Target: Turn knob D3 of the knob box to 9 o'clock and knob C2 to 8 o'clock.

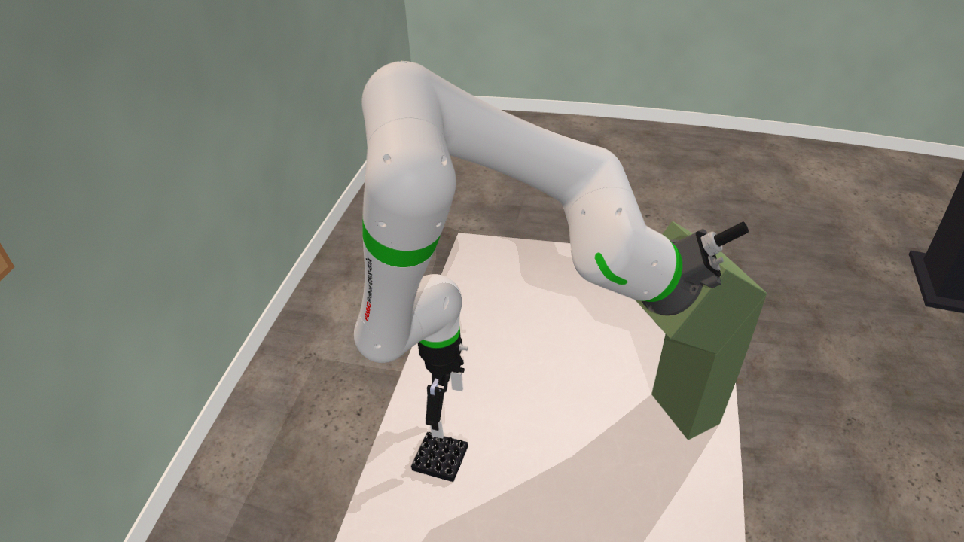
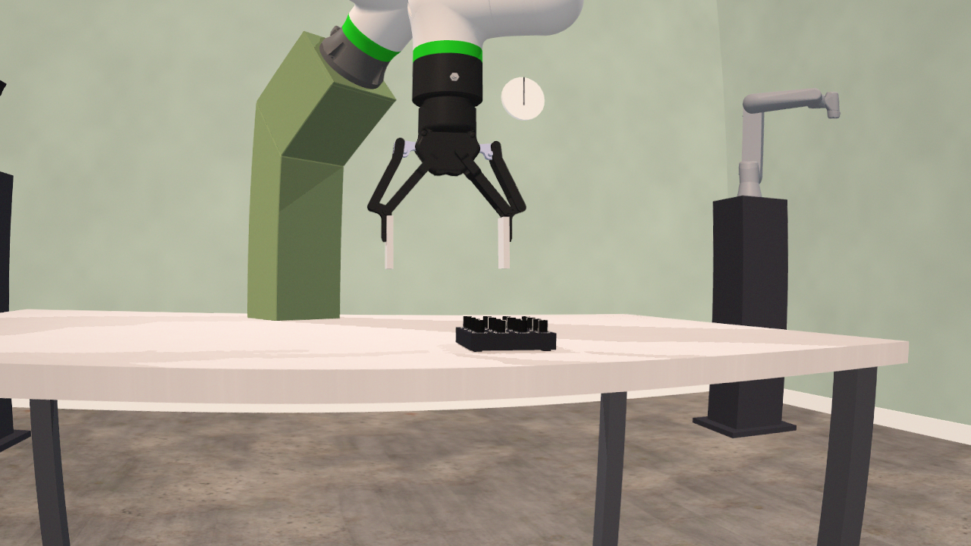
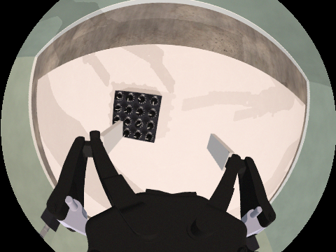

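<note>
The black knob box [image 1: 438,457] [image 2: 505,337] [image 3: 138,117] stands on its feet on the pale table [image 1: 552,377] [image 2: 203,366] [image 3: 243,98], near one long edge. Its sixteen knobs are too small for me to read their lines or names. My gripper [image 1: 447,409] [image 2: 446,265] [image 3: 166,135] is wide open and empty. It points straight down and hangs well above the table, a little to one side of the box. In the wrist view the left fingertip overlaps the box's lower left corner.
The arm's green pedestal [image 1: 707,363] [image 2: 298,224] stands at the far end of the table. A black pillar [image 2: 749,305] [image 1: 944,269] with a small grey arm stands on the floor beyond the table.
</note>
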`<state>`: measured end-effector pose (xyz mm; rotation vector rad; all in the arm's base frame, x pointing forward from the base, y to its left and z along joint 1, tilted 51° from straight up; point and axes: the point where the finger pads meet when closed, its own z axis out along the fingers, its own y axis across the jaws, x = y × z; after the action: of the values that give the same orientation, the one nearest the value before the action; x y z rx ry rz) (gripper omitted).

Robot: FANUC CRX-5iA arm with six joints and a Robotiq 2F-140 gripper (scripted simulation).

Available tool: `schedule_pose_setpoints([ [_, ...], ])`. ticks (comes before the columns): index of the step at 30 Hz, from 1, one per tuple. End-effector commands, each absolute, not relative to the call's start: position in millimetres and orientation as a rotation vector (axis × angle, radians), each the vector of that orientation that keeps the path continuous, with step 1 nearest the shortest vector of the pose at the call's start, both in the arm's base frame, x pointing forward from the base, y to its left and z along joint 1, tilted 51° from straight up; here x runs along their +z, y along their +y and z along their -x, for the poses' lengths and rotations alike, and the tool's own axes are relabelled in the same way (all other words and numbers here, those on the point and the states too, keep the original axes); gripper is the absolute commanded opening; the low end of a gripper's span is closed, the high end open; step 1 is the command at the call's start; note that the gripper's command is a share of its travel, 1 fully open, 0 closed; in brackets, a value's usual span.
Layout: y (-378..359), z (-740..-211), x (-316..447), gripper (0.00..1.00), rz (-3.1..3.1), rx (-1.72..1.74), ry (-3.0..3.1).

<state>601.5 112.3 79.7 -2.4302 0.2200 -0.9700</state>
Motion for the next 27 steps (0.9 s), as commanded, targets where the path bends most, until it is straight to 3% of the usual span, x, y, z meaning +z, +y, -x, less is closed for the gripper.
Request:
schedule_pose_setpoints([
  [1, 115, -602, 83, 1.00, 2.425, -0.880, 0.411],
  [27, 132, -603, 103, 1.00, 1.987, -0.532, 1.216],
])
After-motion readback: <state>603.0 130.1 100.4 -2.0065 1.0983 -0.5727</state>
